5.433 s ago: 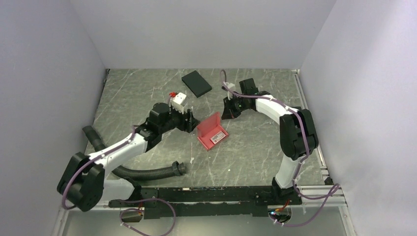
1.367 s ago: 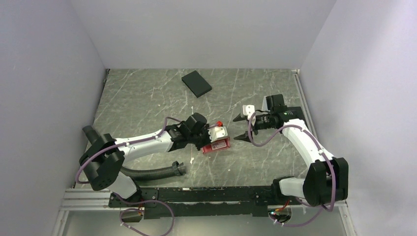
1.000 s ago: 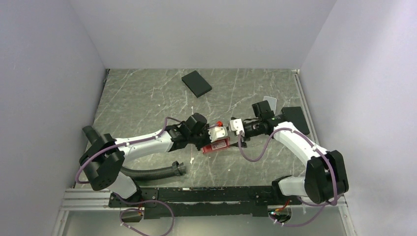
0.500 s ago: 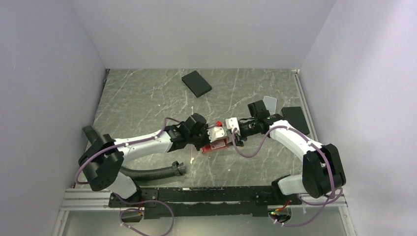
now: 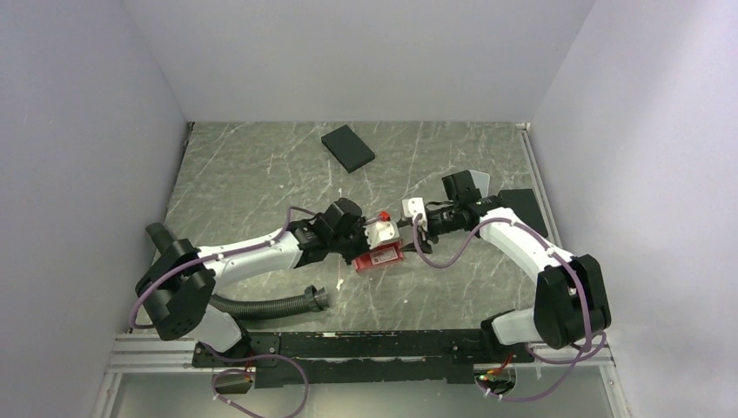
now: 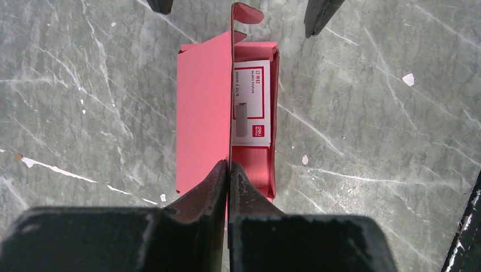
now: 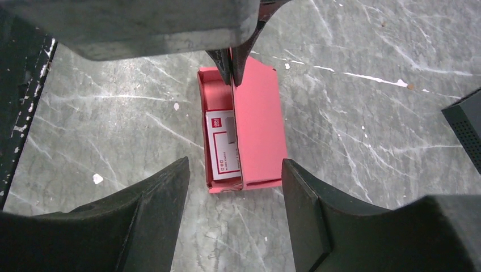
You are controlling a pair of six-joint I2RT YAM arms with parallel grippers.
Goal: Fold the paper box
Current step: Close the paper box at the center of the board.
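Left gripper (image 6: 228,167) pinched tight on the upright lid (image 6: 202,113) of the paper box (image 6: 253,170), we saw. The box lay on the table (image 6: 368,113), long axis running straight out to the right gripper (image 7: 233,170), spread wide over the far end.

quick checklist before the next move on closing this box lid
1. Left gripper shut on the lid edge: ok.
2. Lid standing upright over the paper box tray: ok.
3. Carton lying flat inside the tray: ok.
4. Right gripper open above the box's far end: ok.
5. Right fingers touching the box: no.
6. Tuck flap creased enough to tuck: cannot tell.
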